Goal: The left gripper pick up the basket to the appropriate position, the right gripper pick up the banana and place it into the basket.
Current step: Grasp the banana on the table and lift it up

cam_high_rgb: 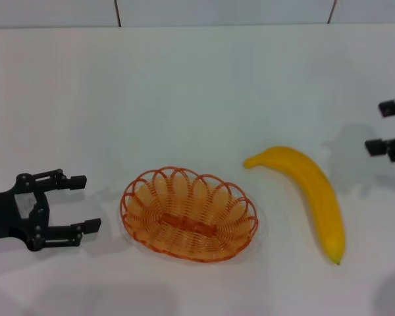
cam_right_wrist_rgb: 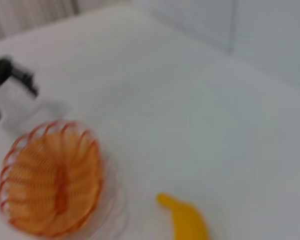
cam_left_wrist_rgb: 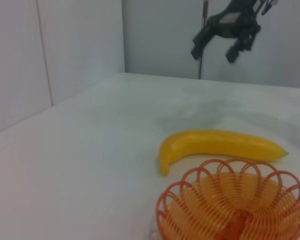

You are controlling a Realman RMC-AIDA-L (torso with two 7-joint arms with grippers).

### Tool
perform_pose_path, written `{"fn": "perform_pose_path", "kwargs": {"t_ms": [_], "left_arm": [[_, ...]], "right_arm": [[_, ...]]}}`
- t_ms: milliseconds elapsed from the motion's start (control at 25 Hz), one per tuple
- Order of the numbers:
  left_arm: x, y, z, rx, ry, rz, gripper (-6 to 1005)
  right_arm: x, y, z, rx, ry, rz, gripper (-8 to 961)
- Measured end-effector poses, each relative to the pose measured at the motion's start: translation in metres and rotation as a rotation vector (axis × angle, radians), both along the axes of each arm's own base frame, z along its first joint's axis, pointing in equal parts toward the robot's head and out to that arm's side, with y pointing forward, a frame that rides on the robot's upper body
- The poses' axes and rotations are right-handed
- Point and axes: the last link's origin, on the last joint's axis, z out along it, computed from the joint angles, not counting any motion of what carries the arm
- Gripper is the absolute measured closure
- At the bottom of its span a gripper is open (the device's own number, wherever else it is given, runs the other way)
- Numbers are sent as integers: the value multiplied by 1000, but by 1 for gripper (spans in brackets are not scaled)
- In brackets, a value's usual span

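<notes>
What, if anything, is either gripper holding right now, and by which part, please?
Nothing is held. The left gripper is open beside the basket, not touching it. The right gripper is open, away from the banana on the table.

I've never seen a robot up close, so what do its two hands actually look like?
Both are black metal claws with two straight fingers. The left gripper has an open, skeleton-like frame dotted with small pale screws. The right gripper shows only its two dark fingertips at the picture's edge. No cables or markings are visible.
</notes>
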Motion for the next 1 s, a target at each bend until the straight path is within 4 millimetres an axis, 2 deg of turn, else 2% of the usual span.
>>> {"fn": "perform_pose_path", "kwargs": {"t_ms": [200,560,1000], "left_arm": [[0,5,0,17,6,6,171],[4,8,-4,7,-7,-2,172],[4,7,-5,7,-7,0,172]], "right_arm": [[-3,2,-17,-76,-26,3,61],[17,11,-58,-111,-10,-75,62],[21,13,-75,-130,-10,-84,64]]}}
